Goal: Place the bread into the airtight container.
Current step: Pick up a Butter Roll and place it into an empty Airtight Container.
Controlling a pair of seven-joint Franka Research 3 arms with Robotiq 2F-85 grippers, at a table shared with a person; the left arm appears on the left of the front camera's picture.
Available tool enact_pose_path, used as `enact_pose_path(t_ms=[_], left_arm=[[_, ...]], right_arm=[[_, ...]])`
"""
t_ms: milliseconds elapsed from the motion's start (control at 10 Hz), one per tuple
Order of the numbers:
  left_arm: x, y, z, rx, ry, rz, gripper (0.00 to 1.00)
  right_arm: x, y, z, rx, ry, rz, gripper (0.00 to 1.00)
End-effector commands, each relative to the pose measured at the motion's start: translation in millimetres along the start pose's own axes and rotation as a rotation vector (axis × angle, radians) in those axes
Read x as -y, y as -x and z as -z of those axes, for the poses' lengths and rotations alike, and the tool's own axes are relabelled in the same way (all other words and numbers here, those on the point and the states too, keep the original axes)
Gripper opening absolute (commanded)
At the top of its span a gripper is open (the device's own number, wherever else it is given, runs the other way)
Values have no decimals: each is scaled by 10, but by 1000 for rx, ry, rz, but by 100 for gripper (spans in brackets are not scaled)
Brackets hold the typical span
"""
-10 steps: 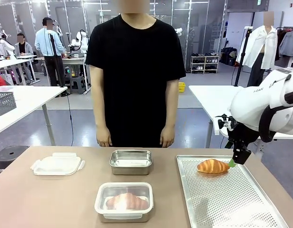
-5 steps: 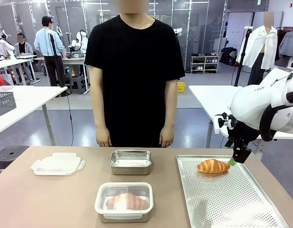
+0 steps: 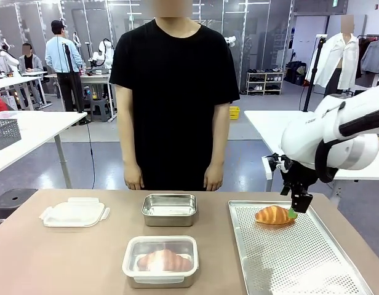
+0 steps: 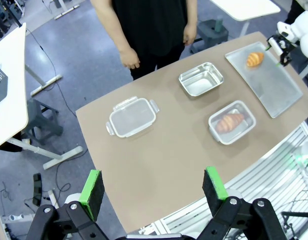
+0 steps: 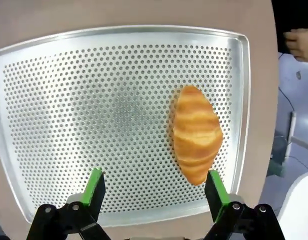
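Far left on the table: loose lid, clear with clip tabs, lying flat by itself. Centre, far row: open steel container, uncovered, nothing in it. Right in front of it, near edge: lidded container, translucent cover on, boxed croissant visible through it. Right side: perforated metal tray, with the tray croissant at its far end and the rest of the tray bare. So the bread is on the tray, well apart from the open steel container. Right gripper hangs at the croissant's right end with its pincer spread wide and gripping nothing. In the right wrist view the croissant lies off-centre toward one green pad, its near tip just beside that pad. Can't tell if they touch. Left gripper is high above the near side, jaws apart and unloaded, looking down on the whole layout. Surface is a plain tan tabletop. A person in a black tee stands at the far edge behind the open steel container, both arms down, hands at table-edge height. Room behind: grey floor, white worktables left and right, a grey mesh basket on the left one, people at benches far left, a shelf rack at the back.
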State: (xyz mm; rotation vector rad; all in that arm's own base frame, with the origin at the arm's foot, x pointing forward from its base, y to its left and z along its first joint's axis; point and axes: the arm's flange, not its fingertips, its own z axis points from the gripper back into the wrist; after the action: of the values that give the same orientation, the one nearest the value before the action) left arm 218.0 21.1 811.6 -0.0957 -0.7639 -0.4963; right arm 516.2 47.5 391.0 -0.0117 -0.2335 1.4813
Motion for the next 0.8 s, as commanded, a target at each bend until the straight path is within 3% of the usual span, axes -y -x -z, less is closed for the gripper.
enact_pose_path(t_ms=[0, 300, 700], left_arm=[[4, -8, -6, 0, -2, 1, 100], [4, -8, -6, 0, -2, 1, 100], [4, -8, -6, 0, -2, 1, 100]], right_arm=[[212, -97, 44, -89, -9, -32, 100], [451, -158, 228, -120, -16, -31, 100], [654, -141, 546, -92, -67, -1, 100]])
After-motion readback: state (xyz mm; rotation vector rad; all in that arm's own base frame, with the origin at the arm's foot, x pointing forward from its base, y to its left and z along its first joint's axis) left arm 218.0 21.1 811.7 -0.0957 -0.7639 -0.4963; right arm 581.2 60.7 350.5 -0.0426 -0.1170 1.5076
